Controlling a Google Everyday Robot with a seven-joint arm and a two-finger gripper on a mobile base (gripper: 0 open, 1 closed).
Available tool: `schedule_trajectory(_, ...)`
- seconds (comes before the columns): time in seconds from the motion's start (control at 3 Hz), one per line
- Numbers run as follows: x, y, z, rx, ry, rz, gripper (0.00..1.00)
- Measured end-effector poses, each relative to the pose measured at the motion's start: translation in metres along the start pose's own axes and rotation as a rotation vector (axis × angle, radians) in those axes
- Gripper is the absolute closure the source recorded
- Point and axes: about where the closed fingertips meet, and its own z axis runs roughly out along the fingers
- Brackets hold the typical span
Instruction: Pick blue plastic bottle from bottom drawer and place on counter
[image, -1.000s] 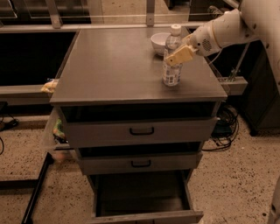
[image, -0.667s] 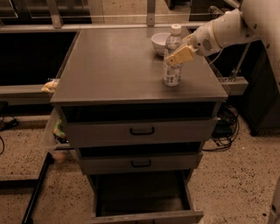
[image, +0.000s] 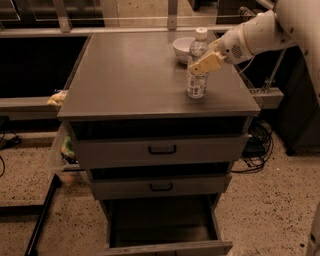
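**Bottle upright on the worktop, gripper opening around it**

The grey worktop (image: 135, 75) filled most of my view, with the drawers stacked below its front edge. The bottom drawer (image: 162, 227) stood pulled out towards me, dark inside, and I could make out nothing lying in it. Above it sat the two shallower drawers (image: 160, 150), each with a black handle on its front.

The white arm (image: 260, 32) reached in from over the right edge, angled down and to the left across the worktop.

A white bowl (image: 182, 48) sat close to the back right corner.

The blue plastic bottle (image: 197, 84) stood upright on the worktop, in its right half and nearer the front right corner than the back one. It was in front of the bowl, with its base clear of the bowl. Its white cap (image: 201, 34) was on.

The gripper (image: 199, 65) was at the bottle's upper body, just under the shoulder. Its near yellowish finger (image: 206, 63) lay across the front of the bottle and the far one was hidden behind it. As far as I could see, the jaws were opening around the bottle while its base rested on the worktop.
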Motion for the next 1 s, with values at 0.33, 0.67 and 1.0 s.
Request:
schedule_trajectory(0.33, 0.0000, 0.0000, 0.0000, 0.000, 0.000, 0.000, 0.11)
schedule_trajectory(0.67, 0.0000, 0.0000, 0.0001, 0.000, 0.000, 0.000, 0.00)
schedule_trajectory(1.0, 0.0000, 0.0000, 0.0001, 0.000, 0.000, 0.000, 0.00)
